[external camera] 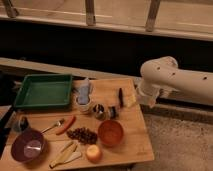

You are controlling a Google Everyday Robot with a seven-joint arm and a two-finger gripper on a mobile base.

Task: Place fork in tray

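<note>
The fork (52, 126) is a thin silvery utensil lying on the wooden table (135, 142) at the left. It lies just left of a red-orange carrot (66, 125) and in front of the tray. The green tray (44, 91) sits at the table's back left and looks empty. My white arm (165, 80) reaches in from the right and bends down beside the table's back right corner. My gripper hangs part open at the arm's end, far to the right of the fork.
A purple bowl (28, 146) sits front left and an orange bowl (110, 132) front centre. Also on the table are a black-handled knife (120, 96), a mug with a cloth (83, 97), two metal cups (98, 110), dark berries (82, 135), yellow pieces (65, 155) and a round fruit (93, 153).
</note>
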